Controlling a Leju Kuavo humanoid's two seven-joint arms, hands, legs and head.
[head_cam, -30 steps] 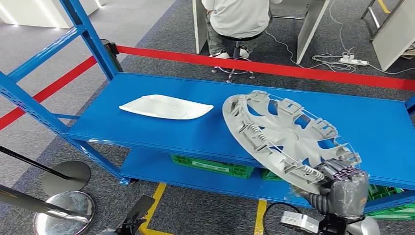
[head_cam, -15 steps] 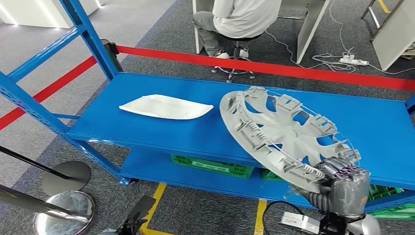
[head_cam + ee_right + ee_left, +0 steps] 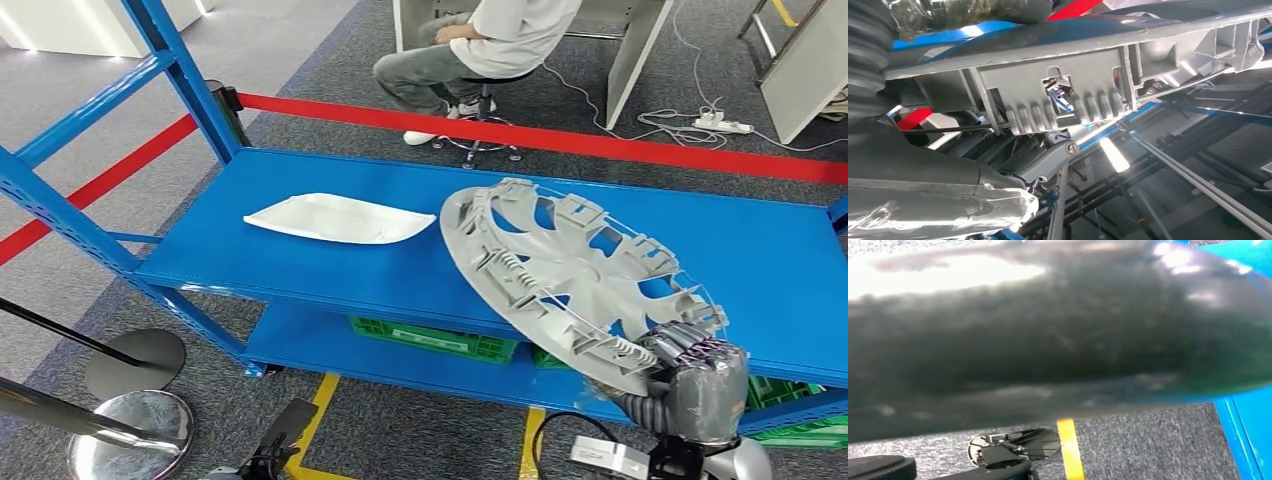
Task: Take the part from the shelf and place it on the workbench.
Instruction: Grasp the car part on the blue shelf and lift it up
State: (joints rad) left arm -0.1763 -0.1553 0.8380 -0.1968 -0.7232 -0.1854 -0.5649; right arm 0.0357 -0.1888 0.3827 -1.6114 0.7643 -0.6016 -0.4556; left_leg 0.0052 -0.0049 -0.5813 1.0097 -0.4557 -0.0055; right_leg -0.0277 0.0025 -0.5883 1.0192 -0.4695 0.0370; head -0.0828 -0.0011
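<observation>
Presently the right hand [image 3: 695, 385] grips the grey wheel cover [image 3: 575, 275] by its near rim, fingers [image 3: 690, 345] closed over the edge. The wheel cover is tilted above the blue shelf [image 3: 300, 265], its ribbed back toward the robot, probably so it clears the deck. A white part [image 3: 340, 218] lies flat on the shelf beside it. Whether the left hand's fingers are open or closed cannot be told.

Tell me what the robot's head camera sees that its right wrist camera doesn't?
Head view alone: the whole grey wheel cover tilted above the blue shelf, a white part lying on that shelf, a red barrier tape, and a person on a stool. Right wrist view alone: a close look at the cover's ribbed clips. Both: the right hand gripping the cover's rim.
</observation>
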